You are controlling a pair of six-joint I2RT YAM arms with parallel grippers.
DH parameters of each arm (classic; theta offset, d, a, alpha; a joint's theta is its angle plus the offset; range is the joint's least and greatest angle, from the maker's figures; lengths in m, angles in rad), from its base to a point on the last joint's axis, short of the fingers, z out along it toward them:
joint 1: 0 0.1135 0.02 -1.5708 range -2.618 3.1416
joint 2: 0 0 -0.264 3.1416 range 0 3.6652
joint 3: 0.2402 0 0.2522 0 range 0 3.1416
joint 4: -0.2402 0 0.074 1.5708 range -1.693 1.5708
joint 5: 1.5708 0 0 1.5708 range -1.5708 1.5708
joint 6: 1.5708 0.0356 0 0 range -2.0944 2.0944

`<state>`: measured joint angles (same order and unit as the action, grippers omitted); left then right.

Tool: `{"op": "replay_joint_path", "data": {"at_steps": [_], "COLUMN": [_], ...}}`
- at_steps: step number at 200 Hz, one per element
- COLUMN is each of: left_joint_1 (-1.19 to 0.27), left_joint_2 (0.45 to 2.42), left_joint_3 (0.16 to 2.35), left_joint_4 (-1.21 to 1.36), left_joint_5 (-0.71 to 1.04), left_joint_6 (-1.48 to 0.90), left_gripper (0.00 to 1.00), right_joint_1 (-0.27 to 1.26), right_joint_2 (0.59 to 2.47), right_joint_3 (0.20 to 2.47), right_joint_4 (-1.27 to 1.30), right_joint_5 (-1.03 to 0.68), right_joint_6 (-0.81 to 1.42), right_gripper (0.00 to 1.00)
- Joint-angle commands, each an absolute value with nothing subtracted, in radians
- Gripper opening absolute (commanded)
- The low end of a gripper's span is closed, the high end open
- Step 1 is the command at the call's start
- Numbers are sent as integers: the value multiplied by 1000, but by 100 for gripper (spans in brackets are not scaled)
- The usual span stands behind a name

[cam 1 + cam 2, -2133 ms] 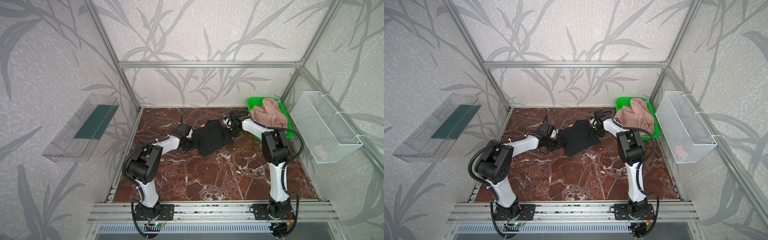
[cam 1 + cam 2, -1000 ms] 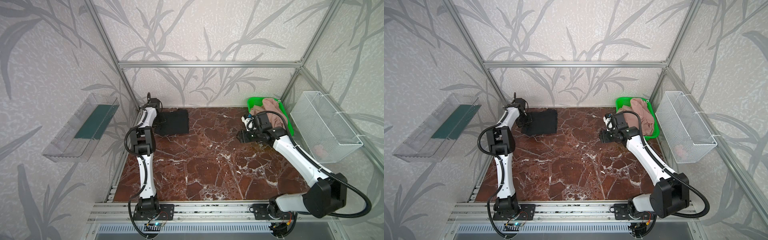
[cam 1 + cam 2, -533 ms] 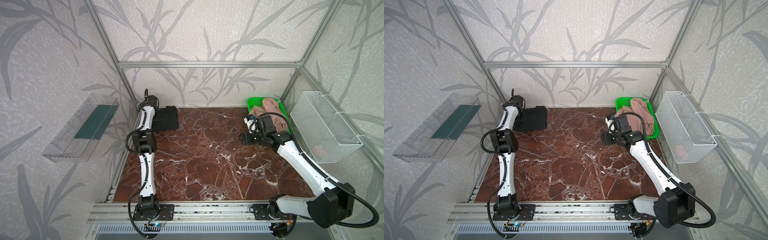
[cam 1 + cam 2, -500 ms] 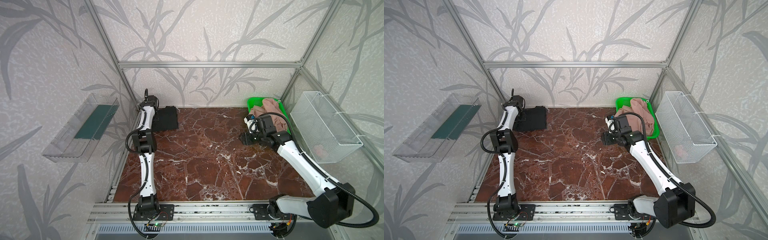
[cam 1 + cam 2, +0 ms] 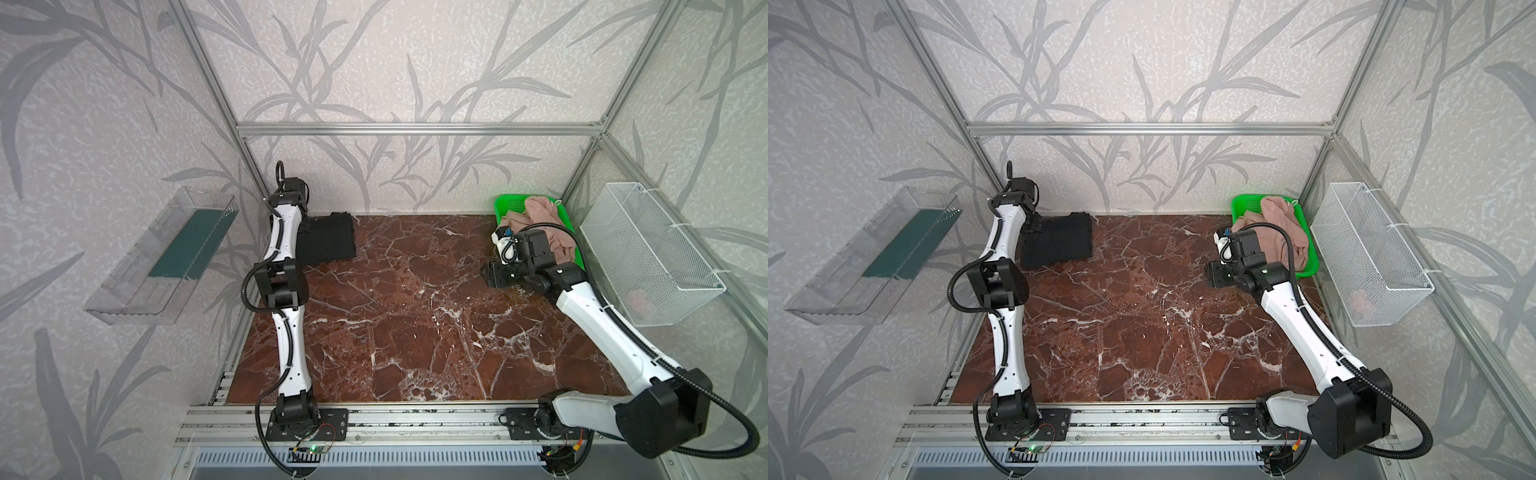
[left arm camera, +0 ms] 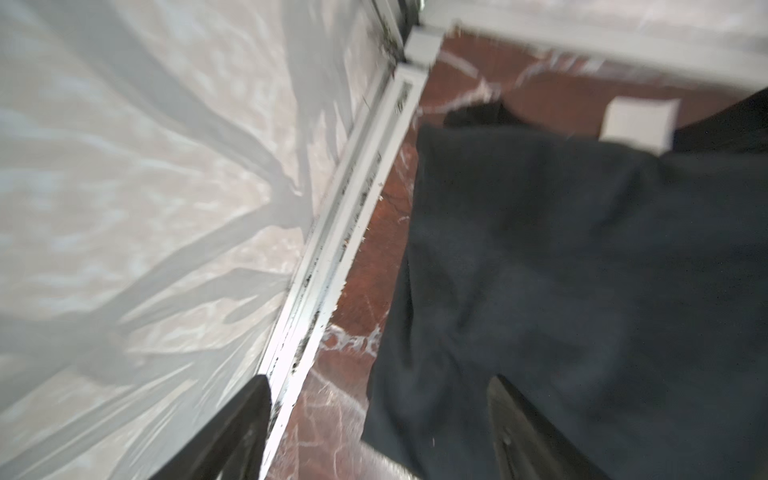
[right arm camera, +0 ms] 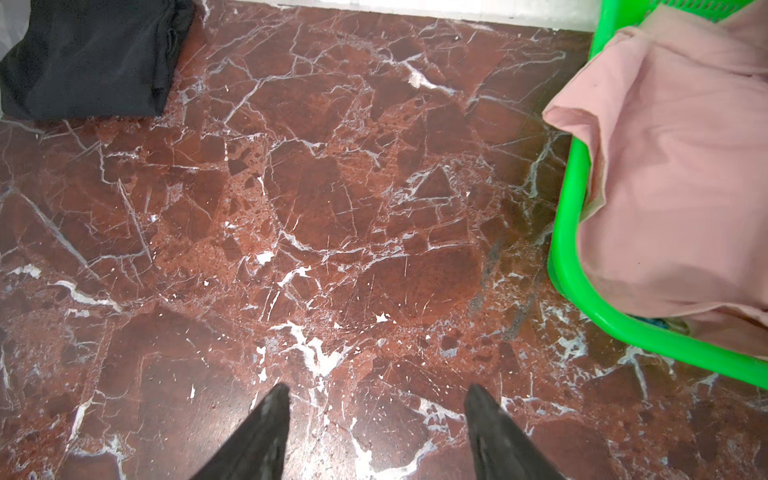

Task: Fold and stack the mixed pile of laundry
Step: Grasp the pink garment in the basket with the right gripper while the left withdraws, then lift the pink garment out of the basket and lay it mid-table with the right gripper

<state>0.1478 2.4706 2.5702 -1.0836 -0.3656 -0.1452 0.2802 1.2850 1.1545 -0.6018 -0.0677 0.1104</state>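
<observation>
The folded black T-shirt [image 5: 330, 245] [image 5: 1061, 245] lies flat in the back left corner of the marble table. My left gripper [image 5: 305, 227] [image 6: 378, 380] hangs open just above the shirt's [image 6: 582, 291] left edge, by the wall rail, gripping nothing. The dusty-pink shorts [image 5: 544, 224] [image 7: 673, 166] lie heaped in the green basket [image 5: 509, 204] at the back right. My right gripper [image 5: 492, 276] [image 7: 378, 388] is open over bare marble just left of that basket [image 7: 565, 249], with nothing between its fingers.
A white wire basket [image 5: 648, 257] hangs on the right wall with a small pink piece [image 5: 640, 299] inside. A clear plastic shelf [image 5: 166, 257] is fixed to the left wall. Metal frame rails run along the table's edges.
The left gripper carried the black T-shirt from the middle to the back left corner, then opened and let it go. The right arm let go earlier and pulled back beside the green basket.
</observation>
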Motion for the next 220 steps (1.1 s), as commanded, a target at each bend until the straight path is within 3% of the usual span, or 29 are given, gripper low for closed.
{"op": "replay_joint_path", "data": {"at_steps": [1,26,44,112,173,192,220], "left_joint_1": [132,117,88,-124,-279,-295,-301], "left_joint_2": [2297,2148,2011,1508,1289,1254,1236], "left_joint_3": [2517,2373,2154,1325,1029,987,981], "left_joint_4": [-1082,-1064,-967,-542,-532,-517,-532], "left_joint_5": [-294,-136,-41,30,47,61,60], "left_joint_6": [-179,-206,-225,-282,-381,-406,-412], "left_gripper": [83,84,85,86,86,85,85], "right_joint_1": [224,172,122,-24,-77,-91,-95], "right_joint_2": [1314,1393,1477,1874,2150,2205,2197], "right_joint_3": [1229,1304,1350,1606,1860,1914,1923], "right_joint_4": [-568,-556,-514,-480,-559,-590,-621], "right_joint_5": [-23,95,167,333,350,322,287], "right_joint_6": [110,101,94,97,84,85,98], "right_gripper": [67,69,71,73,72,63,31]}}
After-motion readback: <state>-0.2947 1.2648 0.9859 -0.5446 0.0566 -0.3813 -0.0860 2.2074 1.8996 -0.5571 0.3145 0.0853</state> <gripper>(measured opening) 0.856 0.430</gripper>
